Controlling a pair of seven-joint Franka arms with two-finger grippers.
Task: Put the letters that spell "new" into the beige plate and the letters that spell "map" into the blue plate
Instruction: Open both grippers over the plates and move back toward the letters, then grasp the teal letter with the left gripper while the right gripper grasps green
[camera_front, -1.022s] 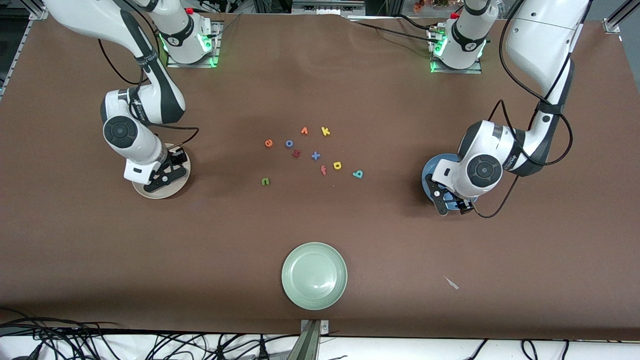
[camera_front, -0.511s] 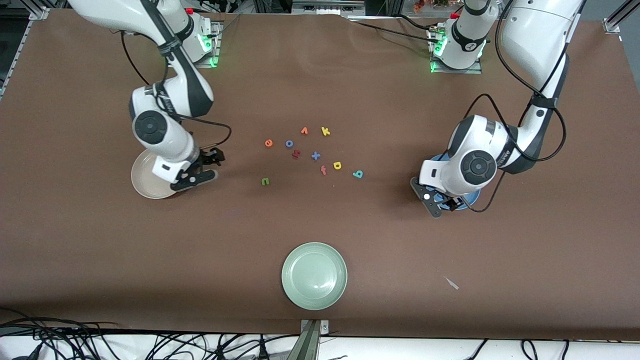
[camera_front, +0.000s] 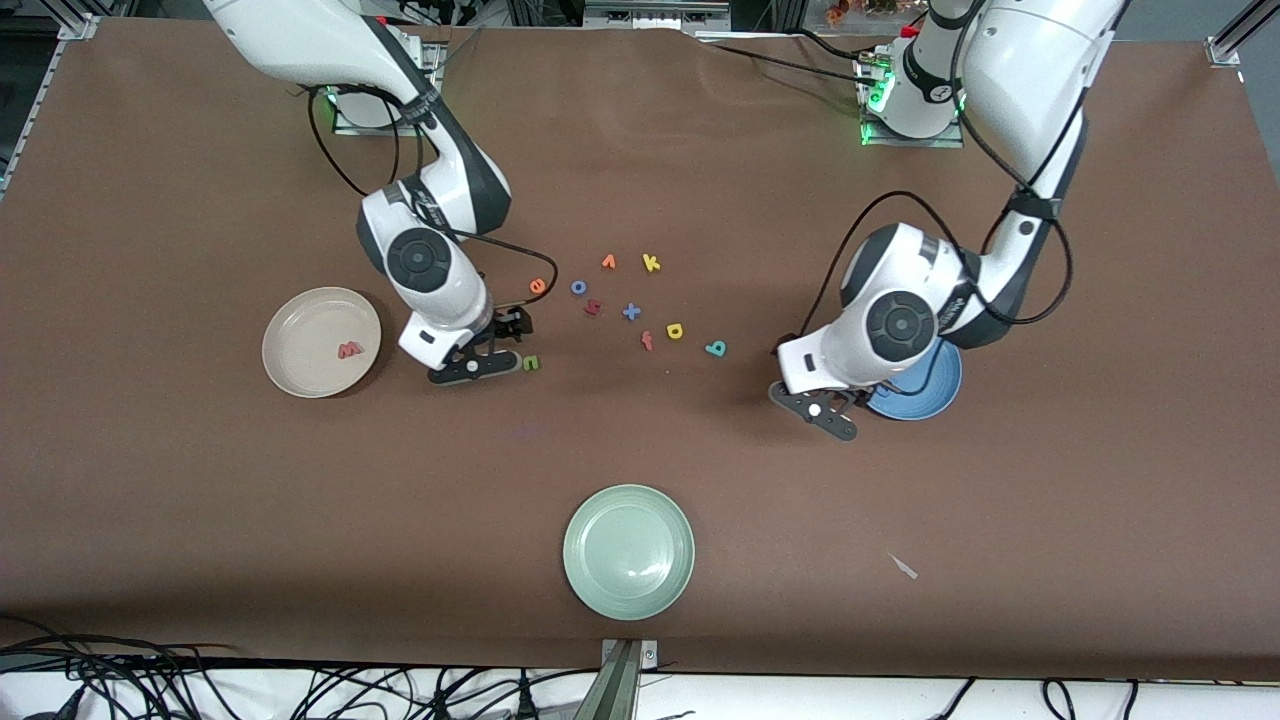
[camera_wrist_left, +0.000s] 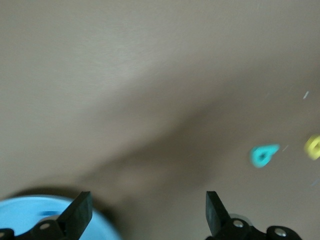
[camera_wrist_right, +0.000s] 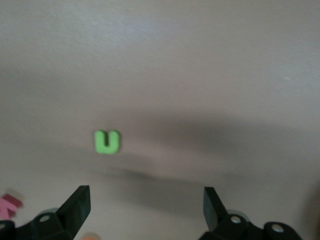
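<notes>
The salmon-pink w is already laid in the beige plate. The green n, at about 6 o'clock from the orange e, is left on the surface, beside the released, empty right hand. The blue m is glimpsed in the blue plate; the teal a and yellow p are still to be moved. The left hand is spread wide, empty, just off that plate.

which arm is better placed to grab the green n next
Right. The right gripper hangs open beside the green n, which also shows in its wrist view. The left gripper is open over the table by the blue plate, nearer the teal a.
</notes>
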